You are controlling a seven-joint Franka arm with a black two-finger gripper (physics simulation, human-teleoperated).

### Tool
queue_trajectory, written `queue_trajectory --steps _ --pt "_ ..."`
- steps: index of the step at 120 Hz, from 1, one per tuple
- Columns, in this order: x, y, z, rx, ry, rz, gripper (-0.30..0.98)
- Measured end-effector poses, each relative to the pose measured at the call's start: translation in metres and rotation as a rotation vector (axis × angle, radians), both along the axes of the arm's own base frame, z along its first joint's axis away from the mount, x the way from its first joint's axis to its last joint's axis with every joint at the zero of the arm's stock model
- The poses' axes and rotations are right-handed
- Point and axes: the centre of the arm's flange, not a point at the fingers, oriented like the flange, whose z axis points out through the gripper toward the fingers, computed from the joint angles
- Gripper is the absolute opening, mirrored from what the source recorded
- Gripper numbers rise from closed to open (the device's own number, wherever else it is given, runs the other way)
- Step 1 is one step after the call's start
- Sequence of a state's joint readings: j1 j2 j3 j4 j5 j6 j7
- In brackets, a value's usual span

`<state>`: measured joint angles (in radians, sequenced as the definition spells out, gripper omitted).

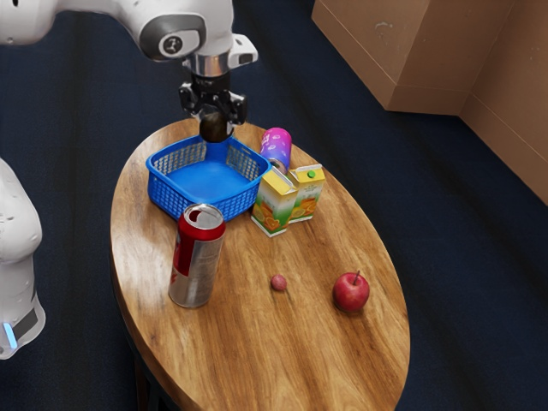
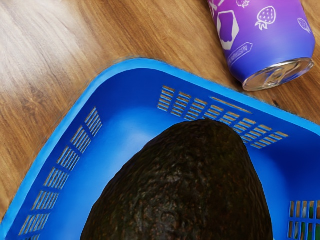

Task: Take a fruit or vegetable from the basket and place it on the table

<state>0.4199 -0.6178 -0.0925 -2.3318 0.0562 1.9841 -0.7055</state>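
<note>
My gripper [image 1: 214, 116] is over the far side of the blue basket [image 1: 208, 181], shut on a dark avocado [image 1: 216, 128]. The avocado hangs at about the height of the basket's rim, above the basket floor. Large and dark in the wrist view, the avocado [image 2: 182, 185] covers part of the basket [image 2: 127, 127]. The wooden table [image 1: 248, 334] carries the basket.
A purple can [image 1: 276, 146] and two juice cartons [image 1: 274, 204] [image 1: 306, 193] stand beside the basket. A red and silver can [image 1: 197, 257] is close to its near side. A small pink fruit [image 1: 279, 282] and a red apple [image 1: 351, 292] lie on the table.
</note>
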Motion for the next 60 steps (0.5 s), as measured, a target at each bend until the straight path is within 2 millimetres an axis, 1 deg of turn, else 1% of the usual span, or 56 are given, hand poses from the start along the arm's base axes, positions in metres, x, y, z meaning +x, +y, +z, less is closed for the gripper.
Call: queue_trajectory --steps 12,29,42,60 --pt "-0.008 0.019 0.004 0.013 0.017 0.049 0.18" --pt "-0.02 0.056 0.01 0.018 0.029 0.133 0.17" --pt "-0.018 0.079 0.008 0.011 0.048 0.165 0.17" --pt "-0.018 0.115 0.013 0.008 0.057 0.211 0.17"
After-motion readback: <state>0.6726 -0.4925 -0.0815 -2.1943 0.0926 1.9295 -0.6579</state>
